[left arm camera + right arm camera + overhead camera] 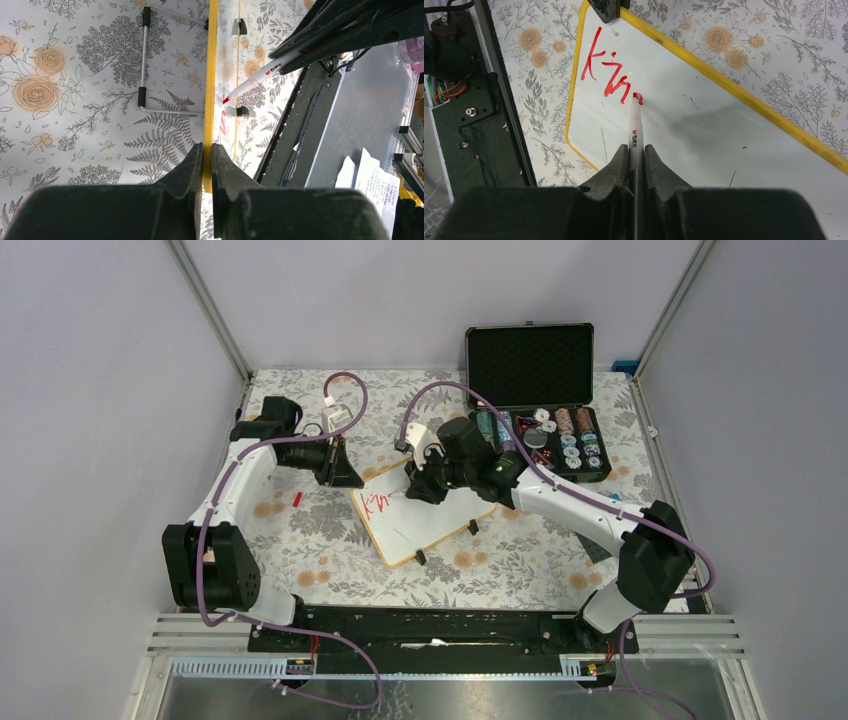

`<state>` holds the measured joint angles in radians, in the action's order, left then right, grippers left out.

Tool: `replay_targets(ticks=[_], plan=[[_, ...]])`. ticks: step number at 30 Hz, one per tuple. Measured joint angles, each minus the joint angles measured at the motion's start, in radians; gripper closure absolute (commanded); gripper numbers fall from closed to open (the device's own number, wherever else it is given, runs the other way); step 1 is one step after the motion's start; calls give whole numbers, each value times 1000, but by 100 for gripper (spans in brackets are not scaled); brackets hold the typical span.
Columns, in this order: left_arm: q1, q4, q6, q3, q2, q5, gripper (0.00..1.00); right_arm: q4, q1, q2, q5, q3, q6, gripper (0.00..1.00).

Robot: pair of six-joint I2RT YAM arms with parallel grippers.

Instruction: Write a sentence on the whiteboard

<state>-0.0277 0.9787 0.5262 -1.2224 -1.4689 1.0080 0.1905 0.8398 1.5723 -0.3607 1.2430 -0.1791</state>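
Whiteboard (425, 525) is held tilted above the floral bench (300, 550), centre of the top view, turned at an angle, with two small black feet (421, 557) along its lower right edge. Its rim looks yellow in both wrist views.

Left arm (240, 480) reaches in from the left. The left jaws are clamped on the whiteboard's (212, 75) rim, seen edge-on in the left wrist view as a thin yellow line running up from between them. A wire leg (144, 60) with black tips lies on the cloth to the left of that line.

Right arm (590, 515) comes from the lower right and crosses over the board. The right jaws are closed on a white marker (636, 127) with a red tip, barrel pointing up the frame. The tip sits on the whiteboard (704, 130) at the end of the last red stroke. The marker (255, 77) also shows upper right of centre in the left wrist view, slanting down-left toward the rim.

Red lettering (606, 75) reads roughly "Kin", upper left of the board in the right wrist view. In the top view the lettering (378, 504) sits near the board's left corner, just beside the right jaws.

Open black case (540, 390) with stacked chips sits upper right, apart from the board. A small red item (297, 499) lies on the cloth left of the board.
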Motion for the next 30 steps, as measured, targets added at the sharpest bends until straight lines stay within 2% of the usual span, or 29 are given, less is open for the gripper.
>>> replay_targets(ticks=[30], plan=[[0, -1, 0, 0, 0, -2, 100, 11, -11, -5, -17, -32, -18, 100]])
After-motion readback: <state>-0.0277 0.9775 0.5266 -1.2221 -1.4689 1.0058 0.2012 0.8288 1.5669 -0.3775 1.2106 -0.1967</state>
